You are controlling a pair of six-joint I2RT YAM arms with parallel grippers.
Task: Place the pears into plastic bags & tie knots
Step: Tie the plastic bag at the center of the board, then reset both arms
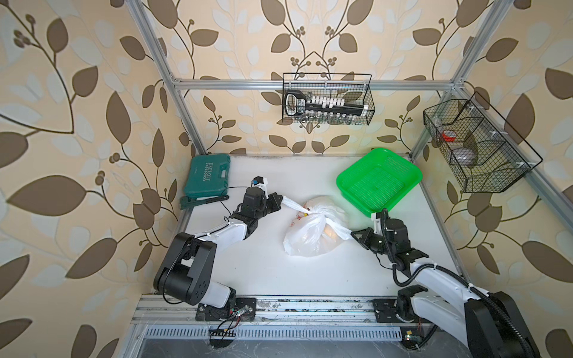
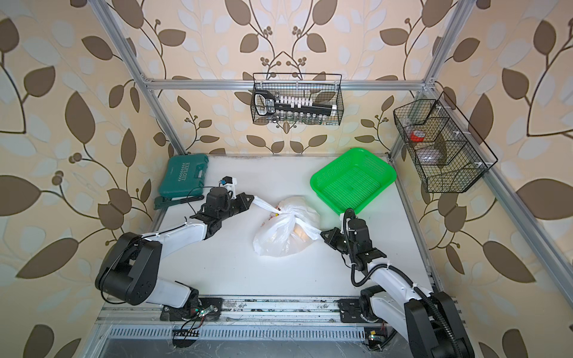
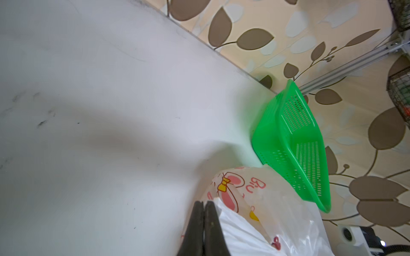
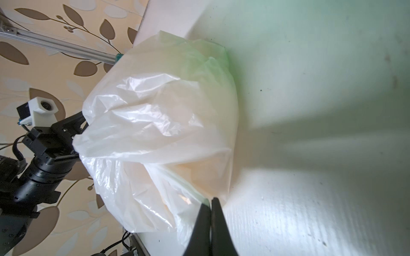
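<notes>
The white plastic bag [image 1: 310, 235] with cartoon prints lies mid-table in both top views [image 2: 279, 238]. Its two handles are twisted into a knot [image 1: 312, 213] on top. My left gripper [image 1: 280, 200] is shut on one handle end, drawn out to the left. My right gripper [image 1: 353, 234] is shut on the other end, drawn out to the right. The pears [image 1: 331, 233] show only as a faint orange tint through the plastic. In the left wrist view the shut gripper [image 3: 203, 202] pinches white film beside the printed bag [image 3: 255, 210]. The right wrist view shows its gripper [image 4: 209, 200] shut on film of the bulging bag [image 4: 166, 133].
A green plastic basket [image 1: 379, 183], with nothing in it, sits flat at the back right, close behind the bag. A teal tool case [image 1: 207, 179] lies at the back left. Black wire baskets hang on the back wall [image 1: 327, 99] and the right frame [image 1: 477, 145].
</notes>
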